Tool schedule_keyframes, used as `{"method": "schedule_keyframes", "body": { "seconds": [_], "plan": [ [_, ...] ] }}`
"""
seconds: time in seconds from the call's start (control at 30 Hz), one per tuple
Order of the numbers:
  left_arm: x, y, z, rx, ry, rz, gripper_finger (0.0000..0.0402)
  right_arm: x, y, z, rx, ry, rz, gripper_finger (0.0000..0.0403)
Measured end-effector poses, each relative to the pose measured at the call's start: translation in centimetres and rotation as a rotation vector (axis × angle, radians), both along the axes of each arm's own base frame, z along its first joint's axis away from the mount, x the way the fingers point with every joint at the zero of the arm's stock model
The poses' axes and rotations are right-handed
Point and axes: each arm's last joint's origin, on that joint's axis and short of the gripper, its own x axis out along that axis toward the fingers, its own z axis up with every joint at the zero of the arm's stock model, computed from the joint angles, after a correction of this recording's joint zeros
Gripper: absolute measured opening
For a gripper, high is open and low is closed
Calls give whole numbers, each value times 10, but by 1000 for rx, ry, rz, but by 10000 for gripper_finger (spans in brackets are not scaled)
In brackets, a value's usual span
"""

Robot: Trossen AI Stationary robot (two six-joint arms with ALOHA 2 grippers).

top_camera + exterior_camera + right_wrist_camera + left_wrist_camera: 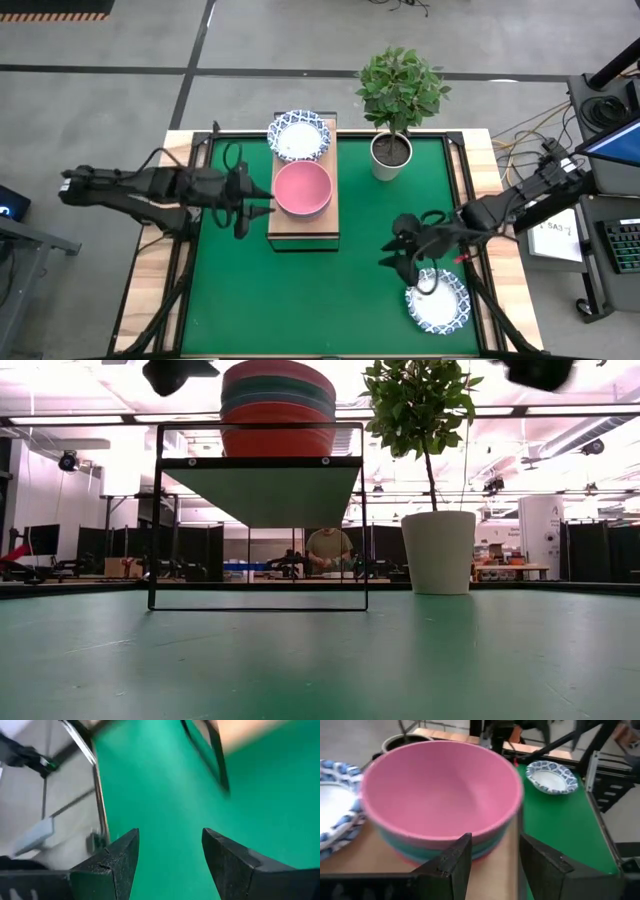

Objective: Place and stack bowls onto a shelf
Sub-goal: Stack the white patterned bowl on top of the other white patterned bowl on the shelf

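1. A pink bowl (303,188) is being shown on top of a stack of coloured bowls on the light-wood shelf (304,226), with teal and red rims seen beneath it in the left wrist view.
2. A white bowl with a blue patterned rim (298,136) is being displayed on the same shelf, just beside the pink bowl on the far end.
3. The left gripper (262,200) is being held just beside the pink bowl, at the shelf's left edge; its fingers (451,862) are being kept apart, with nothing between them.
4. The right gripper (398,254) is being held above the green mat (300,300), near a second blue-rimmed white bowl (437,300) lying at the mat's near right corner; its fingers (116,857) are being held about half open and empty.
5. A white pot with a small leafy plant (392,152) is being shown standing on the mat, right of the shelf.
6. A person (329,549) is being seen in the room beyond the table.
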Motion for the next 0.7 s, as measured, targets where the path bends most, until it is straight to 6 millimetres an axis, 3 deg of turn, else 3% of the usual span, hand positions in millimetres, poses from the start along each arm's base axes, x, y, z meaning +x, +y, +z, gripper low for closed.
{"method": "schedule_keyframes", "body": {
  "seconds": [0.17, 0.27, 0.53, 0.7],
  "plan": [
    [6, -18, 1, 31, -32, -7, 146, 5, 9, -28, 267, 333, -124, 206],
    [11, -27, 1, 45, -50, -24, 146, 8, 26, -48, 339, 498, -174, 206],
    [20, -32, -5, 68, -25, -46, 146, 16, 71, -98, 376, 798, -237, 205],
    [21, -32, -6, 85, -22, -54, 146, 25, 87, -121, 368, 914, -269, 205]
  ]
}}
